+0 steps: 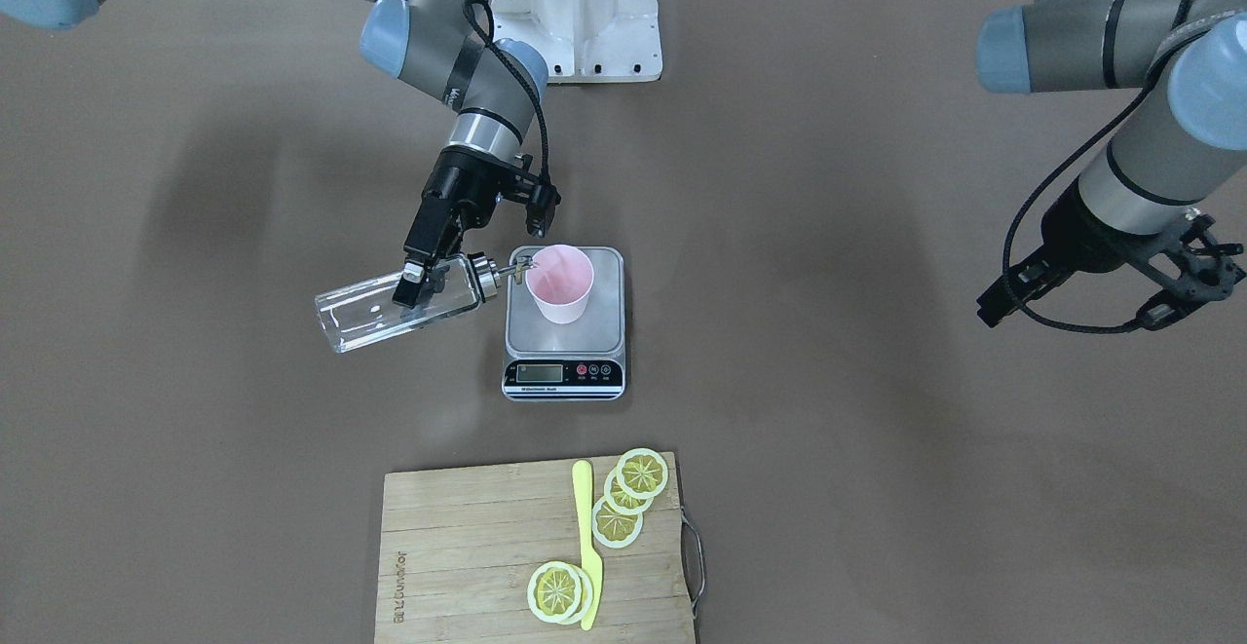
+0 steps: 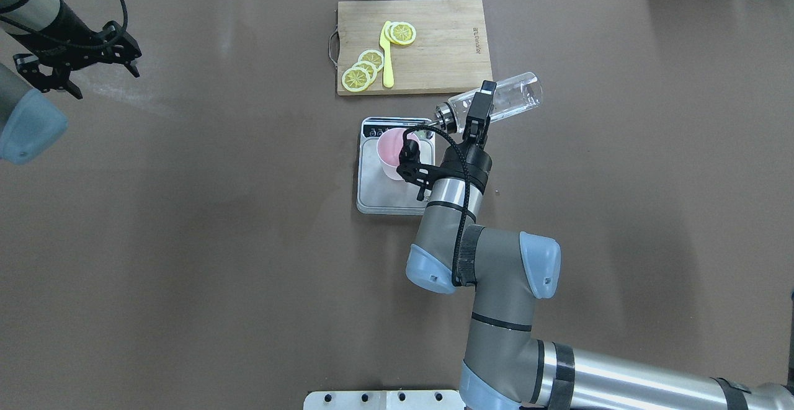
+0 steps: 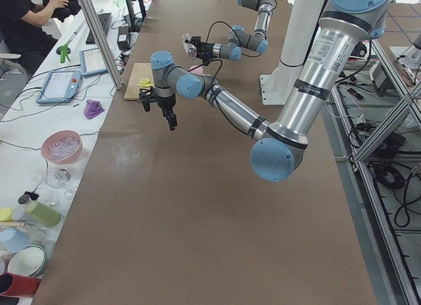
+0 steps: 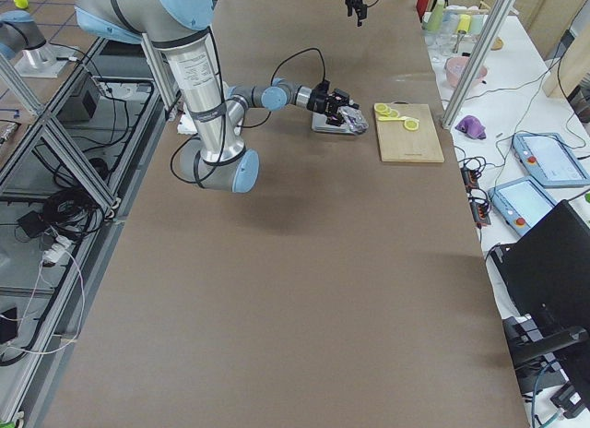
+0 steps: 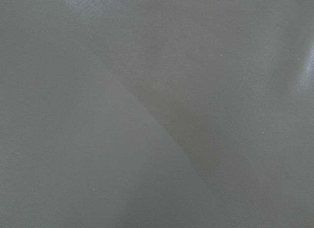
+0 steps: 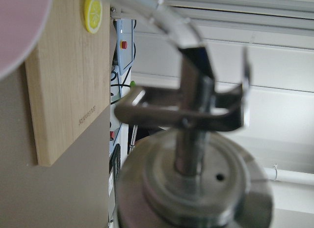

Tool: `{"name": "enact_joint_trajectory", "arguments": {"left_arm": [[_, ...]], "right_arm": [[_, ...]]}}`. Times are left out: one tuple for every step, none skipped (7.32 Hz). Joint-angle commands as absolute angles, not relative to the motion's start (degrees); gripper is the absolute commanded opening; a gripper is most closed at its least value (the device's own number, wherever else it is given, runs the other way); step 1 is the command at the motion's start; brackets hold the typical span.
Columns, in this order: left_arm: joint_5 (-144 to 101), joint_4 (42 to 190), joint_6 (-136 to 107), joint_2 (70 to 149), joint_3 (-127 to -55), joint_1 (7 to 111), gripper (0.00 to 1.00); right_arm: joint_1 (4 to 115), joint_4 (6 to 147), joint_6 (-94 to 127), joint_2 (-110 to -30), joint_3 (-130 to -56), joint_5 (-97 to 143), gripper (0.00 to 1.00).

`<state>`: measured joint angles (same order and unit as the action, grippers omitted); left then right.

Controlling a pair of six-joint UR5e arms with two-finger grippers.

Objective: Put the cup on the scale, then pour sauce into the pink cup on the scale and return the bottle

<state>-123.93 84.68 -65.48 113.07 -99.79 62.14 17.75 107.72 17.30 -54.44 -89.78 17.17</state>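
The bottle [image 1: 351, 318] is clear, glossy glass with a shiny metal collar and spout, while the cup [image 1: 560, 284] is smooth, matt pale pink plastic. The scale [image 1: 565, 337] has a brushed silver metal platform and a glossy black front strip. At the bench's edge opposite the robot, the cutting board [image 2: 434, 44] is pale, grained wood, and the bench cover [image 1: 877, 381] is matt brown.

Bright, even light from overhead in the fixed views, with broad, soft-edged shadows on the table [image 1: 877, 430] and a pale sheen toward its left end. Small white glints on the bottle [image 1: 360, 321]. Crisp focus throughout these. Left wrist view dim and grey, crossed by one soft diagonal shadow edge. Right wrist view blurred up close: collar [image 6: 196, 188] and spout [image 6: 196, 85] smeared, cup [image 6: 17, 26] a pink haze, board [image 6: 68, 80] sharper, background blown out white.
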Motion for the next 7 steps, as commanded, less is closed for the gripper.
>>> {"name": "enact_joint_trajectory", "arguments": {"left_arm": [[-123.9, 84.9, -65.5, 113.0, -99.7, 62.1, 0.98], [-123.9, 84.9, -65.5, 113.0, -99.7, 62.1, 0.98], [-123.9, 84.9, -65.5, 113.0, -99.7, 62.1, 0.98], [-123.9, 84.9, -65.5, 113.0, -99.7, 62.2, 0.98], [-123.9, 84.8, -65.5, 113.0, -99.7, 62.4, 0.98], [-123.9, 84.8, -65.5, 113.0, -99.8, 62.5, 0.98], [-123.9, 84.8, -65.5, 113.0, -99.8, 62.5, 0.98]], "right_arm": [[17.8, 106.8, 18.7, -53.8, -89.6, 17.9, 0.0], [17.8, 104.1, 22.4, -53.9, -89.6, 21.2, 0.0], [17.8, 102.8, 24.1, -54.1, -90.1, 23.4, 0.0], [17.6, 100.0, 29.4, -54.4, -90.0, 24.9, 0.0], [17.5, 98.5, 31.2, -54.3, -90.4, 27.5, 0.0], [17.5, 96.7, 32.8, -54.3, -91.3, 29.5, 0.0], [17.9, 92.7, 33.5, -54.5, -93.0, 32.9, 0.0]]}}
